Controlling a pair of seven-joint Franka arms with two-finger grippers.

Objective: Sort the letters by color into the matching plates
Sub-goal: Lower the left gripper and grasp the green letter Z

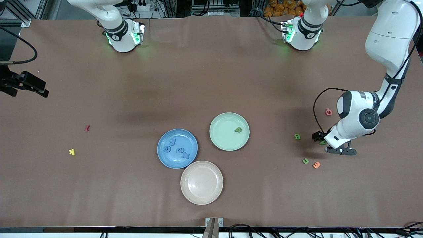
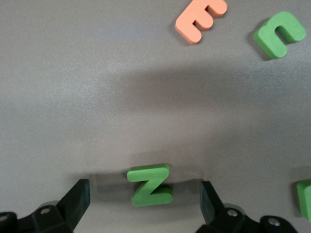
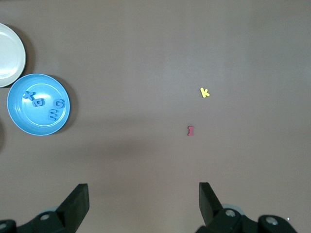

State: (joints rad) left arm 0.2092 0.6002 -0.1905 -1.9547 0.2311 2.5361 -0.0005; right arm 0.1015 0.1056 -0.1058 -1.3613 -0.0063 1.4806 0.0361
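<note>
The blue plate [image 1: 186, 136] holds several blue letters [image 1: 180, 150]; it also shows in the right wrist view [image 3: 19, 119]. The mint green plate [image 1: 222, 132] holds one green letter [image 1: 238, 130]. My left gripper [image 1: 326, 144] is low at the table toward the left arm's end, open, its fingers either side of a green Z [image 2: 150, 184] without touching it. A green B [image 1: 297, 136] and a green n [image 1: 305, 161] lie on the table close by; the n also shows in the left wrist view [image 2: 280, 34]. My right gripper [image 3: 143, 194] is open and empty, high over the right arm's end.
A beige plate [image 1: 202, 182] touches the blue plate, nearer the front camera. An orange E [image 1: 316, 164] lies beside the green n. A pink letter [image 1: 328, 112] lies by the left arm. A red I [image 1: 87, 128] and a yellow K [image 1: 71, 152] lie toward the right arm's end.
</note>
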